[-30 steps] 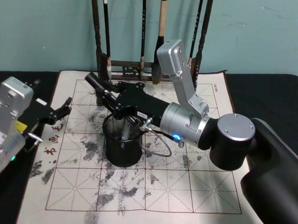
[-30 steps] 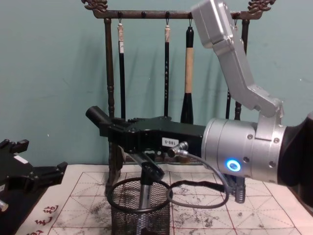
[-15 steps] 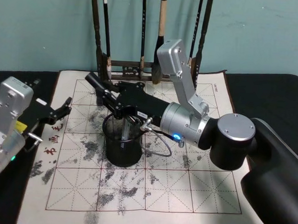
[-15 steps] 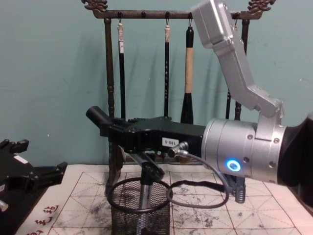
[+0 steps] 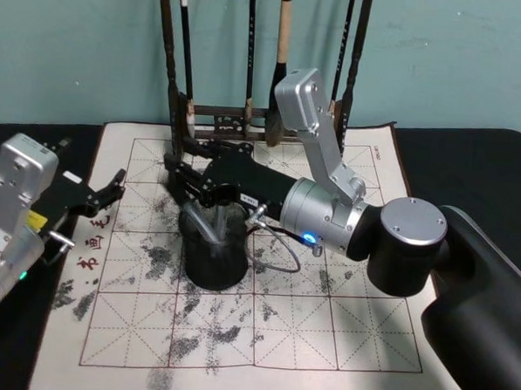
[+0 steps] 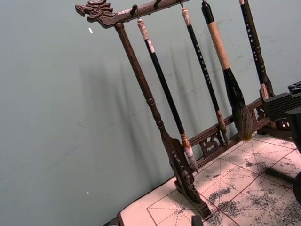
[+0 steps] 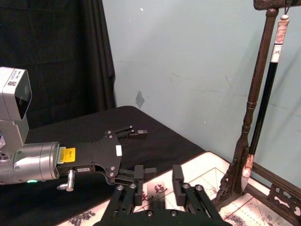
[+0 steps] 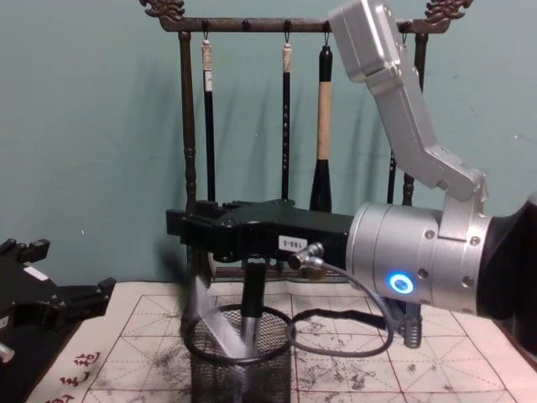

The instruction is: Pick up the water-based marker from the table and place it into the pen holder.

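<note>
The marker is a blur over the pen holder, below the spread right pincer.

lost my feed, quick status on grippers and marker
Right gripper open above pen holder. Marker a blur dropping into it. Left gripper parked open at mat's left. Nothing blocking.
</note>
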